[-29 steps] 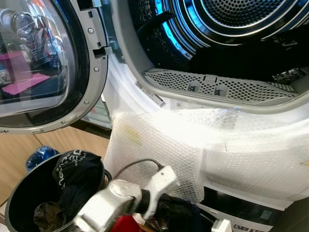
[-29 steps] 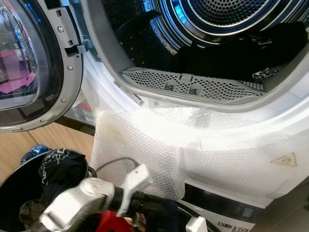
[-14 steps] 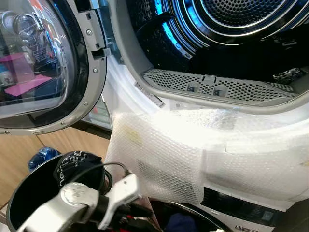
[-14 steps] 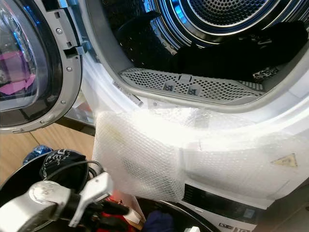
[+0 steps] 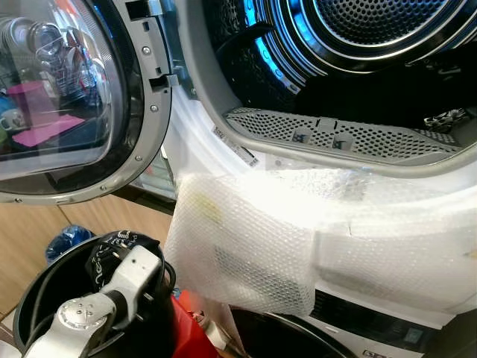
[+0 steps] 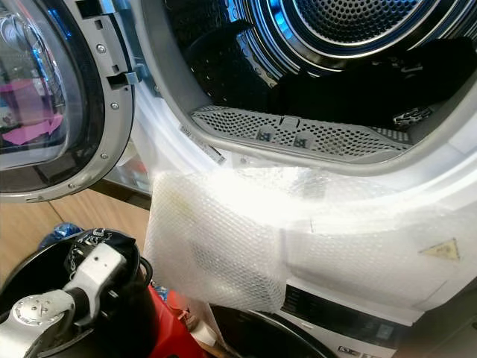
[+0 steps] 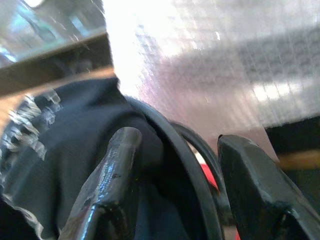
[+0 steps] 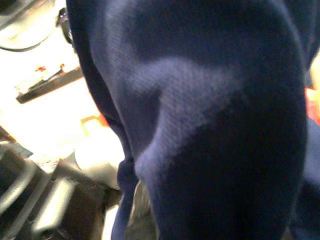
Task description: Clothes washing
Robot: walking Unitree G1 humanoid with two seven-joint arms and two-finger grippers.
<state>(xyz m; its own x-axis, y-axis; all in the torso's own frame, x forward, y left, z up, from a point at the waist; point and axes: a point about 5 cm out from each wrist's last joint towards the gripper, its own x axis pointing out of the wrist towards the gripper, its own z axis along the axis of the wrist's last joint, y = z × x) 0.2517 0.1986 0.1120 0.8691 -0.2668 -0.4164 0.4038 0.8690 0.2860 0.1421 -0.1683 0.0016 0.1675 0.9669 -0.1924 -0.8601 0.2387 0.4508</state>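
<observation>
The washer's drum [image 5: 373,45] stands open with dark clothes [image 6: 417,74] lying inside. Its round glass door [image 5: 67,97] swings out to the left. Low on the left, my left arm hangs over a black bucket [image 5: 30,298] that holds a dark garment with white print [image 5: 112,242]. In the left wrist view my left gripper [image 7: 180,140] is open, its fingers straddling the bucket's rim [image 7: 192,175] with nothing held. The printed garment [image 7: 65,145] lies beside one finger [image 7: 117,160]. Navy blue cloth [image 8: 200,110] hangs close before the right wrist camera.
Bubble wrap [image 5: 253,239] drapes over the washer's white front below the perforated sill [image 5: 350,138]. A red item [image 5: 190,328] sits between the bucket and a second black tub's rim [image 5: 283,328]. A blue thing [image 5: 67,239] sits against the wooden cabinet front to the left.
My left arm has swung left, from between the two tubs to over the left bucket. The pale part low on the right has dropped out of the picture.
</observation>
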